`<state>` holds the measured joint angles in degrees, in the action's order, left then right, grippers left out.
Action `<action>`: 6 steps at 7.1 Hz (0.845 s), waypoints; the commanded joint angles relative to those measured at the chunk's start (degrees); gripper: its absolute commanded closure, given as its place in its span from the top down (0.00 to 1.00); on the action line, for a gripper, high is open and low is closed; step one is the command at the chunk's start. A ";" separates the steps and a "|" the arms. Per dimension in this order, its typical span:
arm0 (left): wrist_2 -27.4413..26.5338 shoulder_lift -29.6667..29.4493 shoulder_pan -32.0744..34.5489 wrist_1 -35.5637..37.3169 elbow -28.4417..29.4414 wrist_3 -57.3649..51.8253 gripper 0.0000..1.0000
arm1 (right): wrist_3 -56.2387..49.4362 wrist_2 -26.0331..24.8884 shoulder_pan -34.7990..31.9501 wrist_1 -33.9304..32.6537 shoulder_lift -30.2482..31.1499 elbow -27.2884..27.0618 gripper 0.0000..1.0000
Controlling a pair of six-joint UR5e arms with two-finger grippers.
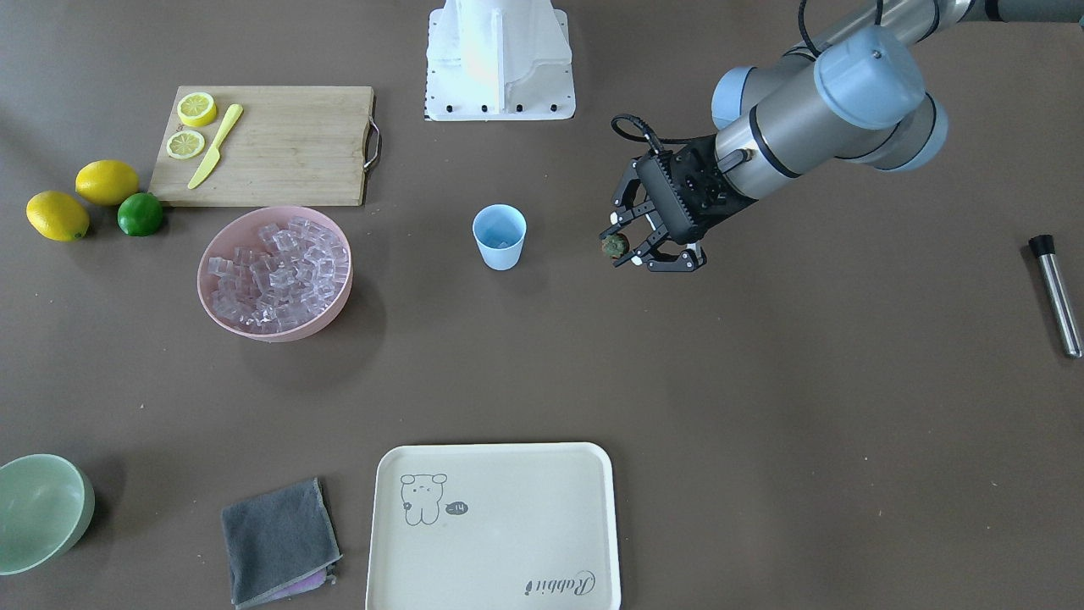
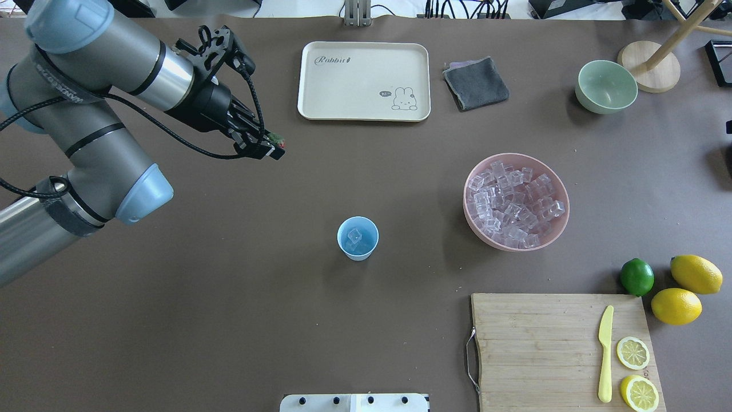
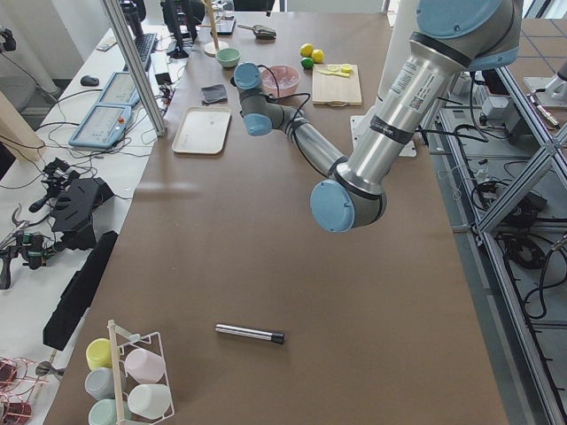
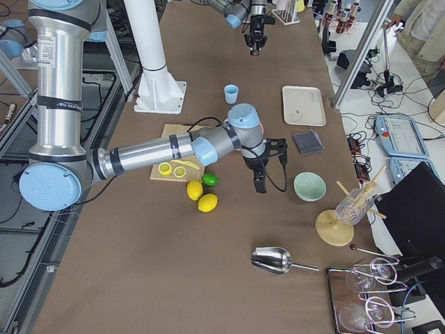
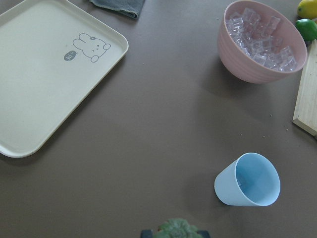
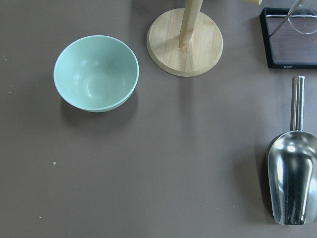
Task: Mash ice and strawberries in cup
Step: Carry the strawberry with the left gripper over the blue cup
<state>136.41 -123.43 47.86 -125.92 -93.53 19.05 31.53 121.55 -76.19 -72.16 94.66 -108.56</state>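
Presently, the left gripper (image 1: 622,247) holds the strawberry (image 1: 614,246), with its fingers closed narrowly on the berry. The berry's green top shows at the bottom edge of the left wrist view. From the front, the berry hangs beside the cup (image 1: 500,237), on the robot's left of it, apart and not touching. The left wrist camera looks down on the cup from above.

The cup stands upright near the middle of the table, mouth open. The overhead view shows ice (image 2: 355,234) inside it; the count cannot be told. More ice (image 1: 279,273) fills the pink bowl (image 1: 296,329), which stands apart from the cup towards the table's right end.

The right gripper (image 4: 259,182) hangs over the table's right end, near the pale green bowl (image 6: 96,73). It is wide open. Its wrist camera shows that bowl, a wooden stand base (image 6: 184,42) and a metal scoop (image 6: 293,178).

A steel rod (image 1: 1056,296) with a black tip lies flat near the table's left end, well apart from the cup. The cream tray (image 1: 508,551) and a folded grey cloth (image 1: 279,542) lie along the operators' edge. The cutting board (image 1: 288,144) lies nearer the robot's edge, behind the pink bowl.
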 commanded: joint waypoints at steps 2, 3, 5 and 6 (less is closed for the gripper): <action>-7.89 -2.69 -6.44 -3.17 0.46 5.99 0.00 | -0.24 -0.09 0.07 0.09 -0.53 0.19 1.00; -9.48 -2.60 -8.72 -5.02 0.55 9.30 0.00 | -0.24 -0.17 0.07 0.09 -0.79 0.28 1.00; -15.54 -2.25 -13.13 -6.97 1.33 10.22 0.00 | -0.33 -0.35 0.07 0.09 -1.14 0.19 1.00; -15.73 -2.25 -14.01 -8.54 2.82 10.30 0.00 | -0.33 -0.35 0.07 0.09 -1.23 0.10 1.00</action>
<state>121.92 -125.76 35.34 -132.92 -92.05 29.09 31.21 121.24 -76.11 -72.07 93.58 -108.40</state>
